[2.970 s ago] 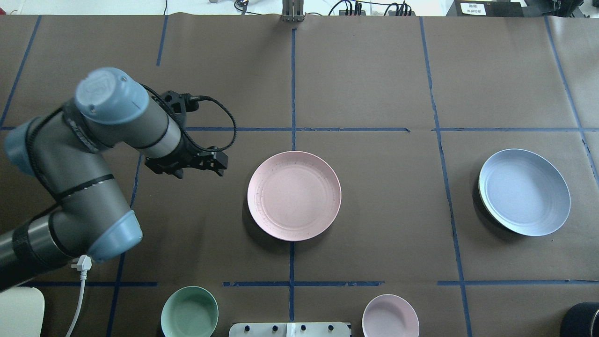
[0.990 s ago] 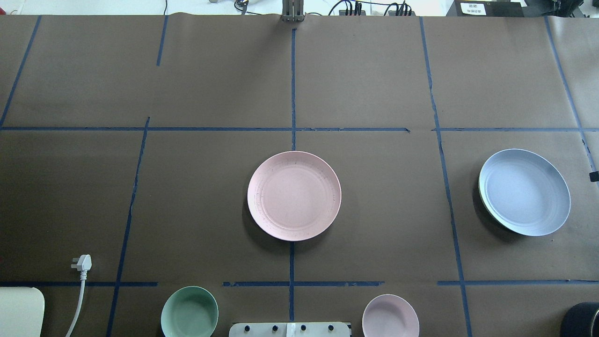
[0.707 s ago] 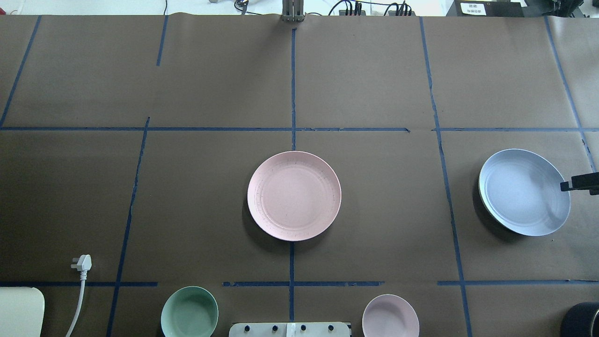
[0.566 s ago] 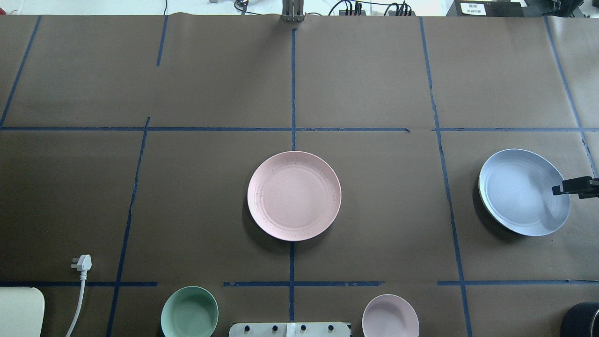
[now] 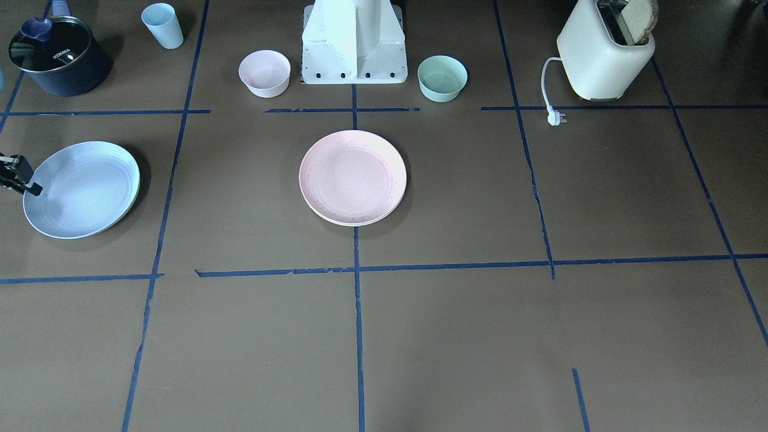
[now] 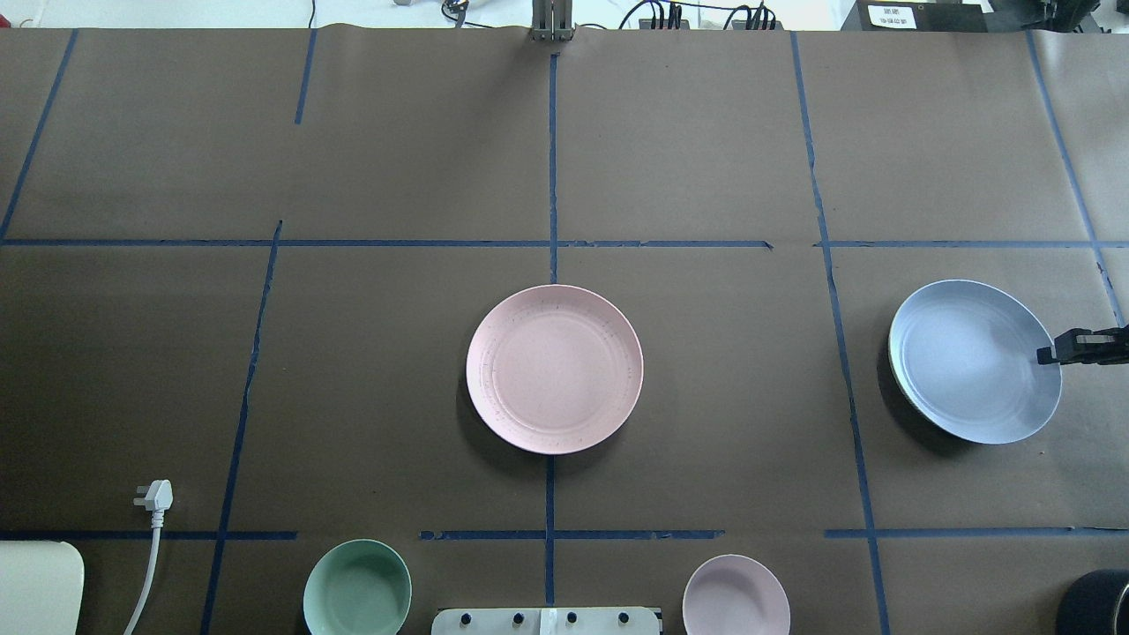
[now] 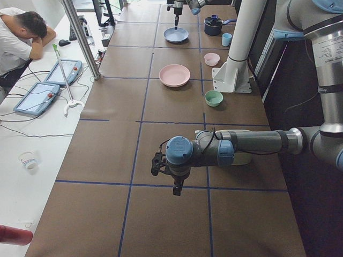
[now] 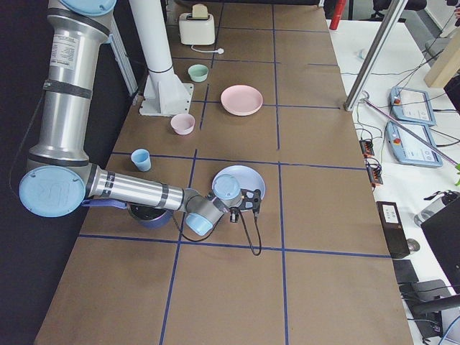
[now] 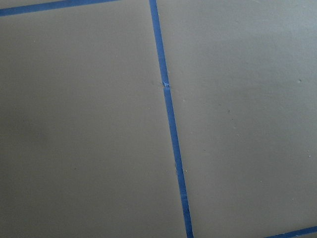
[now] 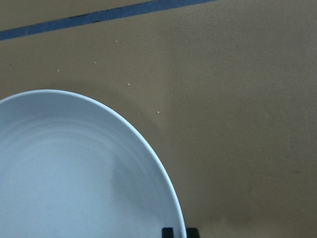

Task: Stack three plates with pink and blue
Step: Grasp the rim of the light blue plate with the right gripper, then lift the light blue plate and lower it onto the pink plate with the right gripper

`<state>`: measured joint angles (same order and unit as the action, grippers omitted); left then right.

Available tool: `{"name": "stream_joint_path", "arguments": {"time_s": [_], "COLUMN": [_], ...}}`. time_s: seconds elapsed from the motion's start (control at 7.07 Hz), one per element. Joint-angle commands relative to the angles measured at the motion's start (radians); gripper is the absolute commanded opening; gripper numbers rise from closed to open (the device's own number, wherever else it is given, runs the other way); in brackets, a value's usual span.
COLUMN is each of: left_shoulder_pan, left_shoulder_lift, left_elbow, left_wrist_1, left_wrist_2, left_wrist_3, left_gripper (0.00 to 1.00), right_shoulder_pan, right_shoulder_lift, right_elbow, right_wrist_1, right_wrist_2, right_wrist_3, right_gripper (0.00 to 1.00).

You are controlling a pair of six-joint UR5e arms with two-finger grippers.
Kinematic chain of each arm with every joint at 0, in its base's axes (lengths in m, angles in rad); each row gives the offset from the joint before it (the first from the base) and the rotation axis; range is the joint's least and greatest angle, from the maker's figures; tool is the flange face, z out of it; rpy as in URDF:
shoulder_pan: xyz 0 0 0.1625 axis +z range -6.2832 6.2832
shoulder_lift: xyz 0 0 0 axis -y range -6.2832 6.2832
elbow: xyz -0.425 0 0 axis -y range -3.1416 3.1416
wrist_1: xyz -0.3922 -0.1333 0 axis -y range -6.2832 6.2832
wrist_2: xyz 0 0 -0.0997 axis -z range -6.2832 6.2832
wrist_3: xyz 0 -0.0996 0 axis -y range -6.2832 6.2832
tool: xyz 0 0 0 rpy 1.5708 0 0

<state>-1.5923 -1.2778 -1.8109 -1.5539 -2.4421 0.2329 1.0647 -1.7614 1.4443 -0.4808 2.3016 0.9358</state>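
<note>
The pale pink plate [image 6: 554, 369] lies flat at the table's middle, also in the front view [image 5: 353, 177]. The light blue plate [image 6: 970, 362] lies at the right, but at the left in the front view [image 5: 81, 189]. A thin pale rim shows under its left edge; I cannot tell whether that is the cream plate. My right gripper [image 6: 1046, 356] is at the blue plate's right rim. In the right wrist view its two fingertips [image 10: 167, 232] stand close together astride the rim of the plate [image 10: 74, 173]. My left gripper [image 7: 176, 188] hangs over bare table far from the plates; it is open.
A mint-green bowl [image 6: 357, 589] and a small pink bowl [image 6: 736, 596] flank the robot base [image 5: 354, 42]. A light blue cup [image 5: 162, 25] and a dark pot [image 5: 57, 57] stand near the blue plate. A toaster [image 5: 603, 51] and its plug [image 6: 155, 496] are on the left side.
My left arm has pulled back out of the overhead view. My right gripper has come in from the right edge to the blue plate's rim. The blue plate has slid slightly left.
</note>
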Motion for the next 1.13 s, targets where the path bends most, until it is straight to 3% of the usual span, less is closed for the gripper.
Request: {"name": "stream_joint_path", "arguments": {"time_s": [0.0, 0.28, 0.42, 0.71, 0.99], "left_shoulder_pan": [-0.002, -0.002, -0.002, -0.002, -0.002], "left_shoulder_lift": [0.000, 0.002, 0.002, 0.002, 0.000], "left_elbow": [-0.004, -0.007, -0.007, -0.007, -0.007], "left_wrist_1": [0.000, 0.000, 0.000, 0.000, 0.002], "left_wrist_2": [-0.002, -0.002, -0.002, -0.002, -0.002], "left_wrist_3": [-0.003, -0.004, -0.004, -0.006, -0.007], "left_gripper": [1.00, 1.00, 1.00, 1.00, 1.00], "right_shoulder_pan": [-0.006, -0.005, 0.020, 0.008, -0.117], "right_shoulder_lift": [-0.001, 0.009, 0.049, 0.159, 0.357], "right_elbow": [-0.004, 0.069, 0.149, 0.307, 0.337], "right_wrist_1": [-0.001, -0.033, -0.135, -0.322, -0.412], "right_wrist_2": [0.001, 0.082, 0.126, 0.128, 0.061], "right_wrist_3": [-0.003, 0.014, 0.035, 0.163, 0.373], "right_gripper": [0.00, 0.00, 0.00, 0.00, 0.00]}}
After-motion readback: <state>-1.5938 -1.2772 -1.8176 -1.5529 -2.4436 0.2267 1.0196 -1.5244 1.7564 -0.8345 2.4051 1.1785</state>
